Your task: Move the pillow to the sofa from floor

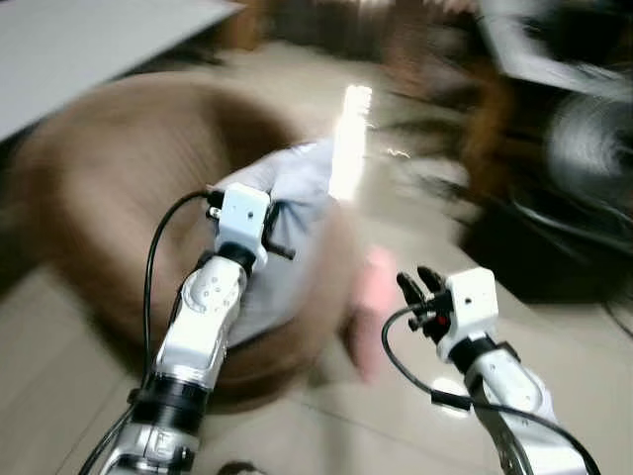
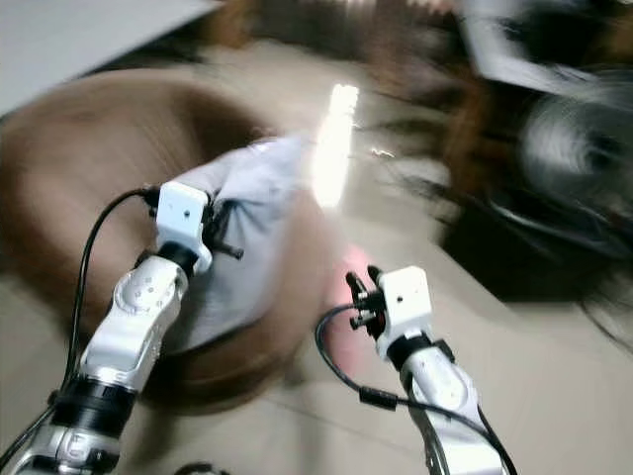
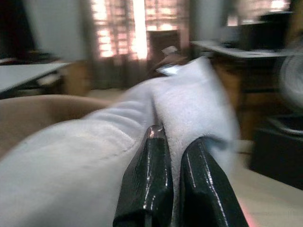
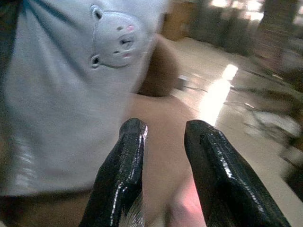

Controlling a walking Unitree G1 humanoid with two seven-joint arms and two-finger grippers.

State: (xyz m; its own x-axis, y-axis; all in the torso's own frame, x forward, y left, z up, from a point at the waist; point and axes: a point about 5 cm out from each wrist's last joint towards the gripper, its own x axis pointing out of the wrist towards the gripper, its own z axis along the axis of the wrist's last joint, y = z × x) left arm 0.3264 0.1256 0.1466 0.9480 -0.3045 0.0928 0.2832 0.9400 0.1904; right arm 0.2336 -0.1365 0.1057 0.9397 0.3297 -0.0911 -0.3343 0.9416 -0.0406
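Left eye view: blurred glossy tiled floor (image 1: 554, 346).

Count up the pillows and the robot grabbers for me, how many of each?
Pale blue-grey soft fabric pillow with a small bear face: 1
Grippers with two long black fingers: 2, the left gripper pinching the pillow's fabric, the right gripper open
Total: 3
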